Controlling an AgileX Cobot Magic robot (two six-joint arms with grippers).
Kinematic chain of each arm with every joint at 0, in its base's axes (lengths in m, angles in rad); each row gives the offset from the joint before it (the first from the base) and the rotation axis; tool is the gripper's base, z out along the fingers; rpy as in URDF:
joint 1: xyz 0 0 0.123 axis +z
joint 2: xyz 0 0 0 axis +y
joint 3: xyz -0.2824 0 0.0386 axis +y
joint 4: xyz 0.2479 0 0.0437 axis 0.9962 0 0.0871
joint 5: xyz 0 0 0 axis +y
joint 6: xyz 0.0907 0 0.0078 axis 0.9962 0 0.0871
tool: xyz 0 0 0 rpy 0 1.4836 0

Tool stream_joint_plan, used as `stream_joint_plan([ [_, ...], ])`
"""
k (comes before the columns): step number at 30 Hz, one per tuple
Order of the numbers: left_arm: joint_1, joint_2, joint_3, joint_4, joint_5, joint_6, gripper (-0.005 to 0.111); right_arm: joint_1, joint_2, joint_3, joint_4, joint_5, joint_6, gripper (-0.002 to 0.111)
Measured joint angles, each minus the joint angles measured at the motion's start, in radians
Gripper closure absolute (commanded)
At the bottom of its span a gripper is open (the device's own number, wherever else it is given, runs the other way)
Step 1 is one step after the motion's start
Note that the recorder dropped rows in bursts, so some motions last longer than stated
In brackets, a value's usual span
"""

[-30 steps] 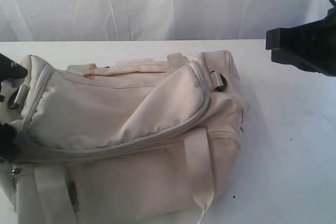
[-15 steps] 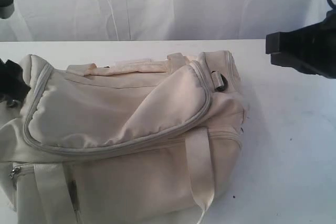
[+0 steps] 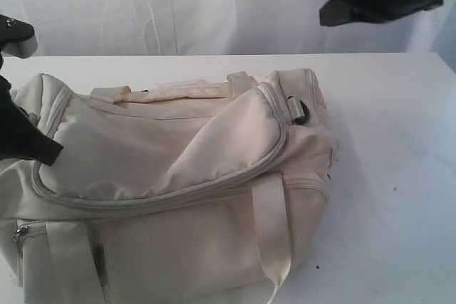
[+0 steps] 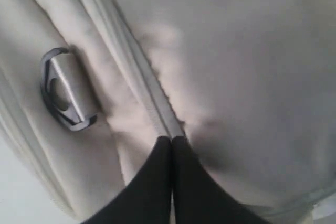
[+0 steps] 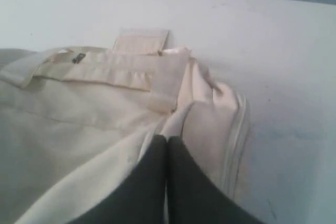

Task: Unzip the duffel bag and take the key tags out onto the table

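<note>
- Left gripper [image 4: 171, 141] is clenched, its two dark fingers pressed flat together with their tips right on the grey zipper [image 4: 137, 77]. No pull tab shows between them, so I cannot tell whether they pinch one or only meet on the track.
- Just beside those tips, on the end panel, sits a metal ring [image 4: 64, 97], apart from the fingers.
- In the exterior view this gripper is at the 9 o'clock end of the duffel bag [image 3: 164, 147], touching the fabric there.
- The bag lies on the table [image 3: 399, 176] with its long axis running from about 9 o'clock to 3 o'clock. The zipper follows that axis, curving along the near edge of the top flap and turning up at the 3 o'clock end.
- The opening pull therefore looks to run away from the left gripper, from 9 o'clock toward 3 o'clock along the track.
- Right gripper [image 5: 167, 139] is also clenched and holds nothing. It hangs high above the table at about 1 o'clock from the bag, well apart from it, looking down on the far end.
- The left arm is clearly the nearer one to the zipper.
- The key tags are not visible anywhere. With the flap fully zipped, they are presumably inside the bag.
</note>
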Motion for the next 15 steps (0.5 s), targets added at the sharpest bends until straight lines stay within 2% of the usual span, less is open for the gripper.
stream_joint_plan([
  [3,0.000,0.000,0.000,-0.066,0.000,0.045,0.107,0.000,0.158,-0.174,0.033,0.034,-0.012,0.105],
  [6,0.000,0.000,0.000,-0.129,0.000,0.104,0.107,0.002,0.298,-0.341,0.089,0.081,-0.054,0.093],
  [13,0.000,0.000,0.000,-0.196,0.000,0.161,0.107,0.027,0.573,-0.582,0.148,0.144,-0.131,0.041],
  [15,0.000,0.000,0.000,-0.198,0.000,0.161,0.107,0.037,0.632,-0.611,0.151,0.144,-0.159,0.036],
])
